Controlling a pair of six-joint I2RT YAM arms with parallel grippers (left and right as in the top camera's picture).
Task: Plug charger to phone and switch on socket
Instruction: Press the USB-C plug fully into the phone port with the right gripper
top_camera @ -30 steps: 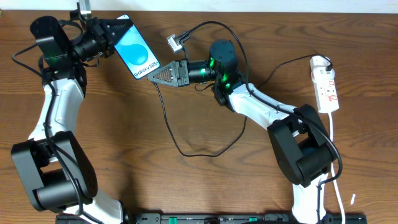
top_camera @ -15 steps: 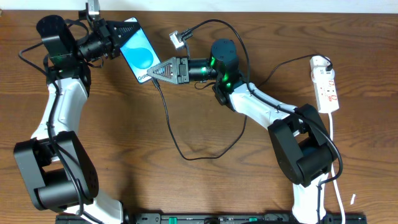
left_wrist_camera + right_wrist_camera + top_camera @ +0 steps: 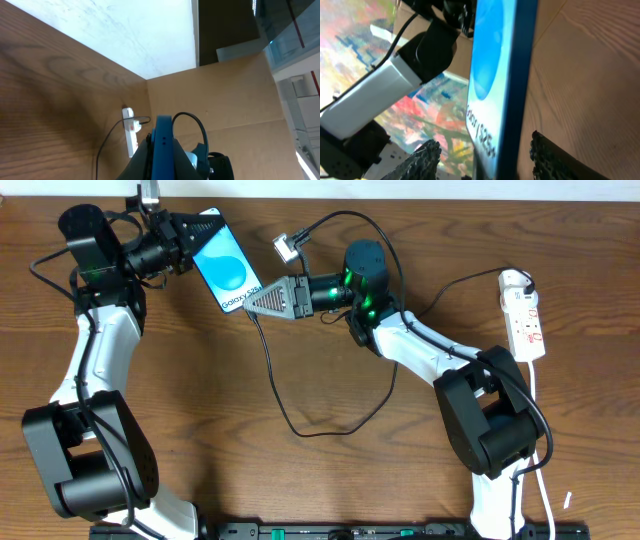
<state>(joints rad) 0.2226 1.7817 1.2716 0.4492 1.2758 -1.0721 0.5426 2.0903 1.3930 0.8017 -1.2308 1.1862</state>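
phone [image 3: 226,266] is held tilted, clamped at its top end by the left gripper [image 3: 188,248]. the right gripper [image 3: 258,302] is spread wide about its bottom edge. glass is judged slippery and fragile. limp, light charger [image 3: 271,375] is best pinched at its stiff plug. socket [image 3: 526,315] lies well right of the phone.

Phone [image 3: 228,268] left of socket [image 3: 524,315]; charger [image 3: 268,365] apparently between.

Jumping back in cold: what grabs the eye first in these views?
The phone, its blue screen glowing, held at upper left by the left gripper. The right gripper stands open around its lower end, while the black charger loops across mid-table and the white socket lies at the far right edge.
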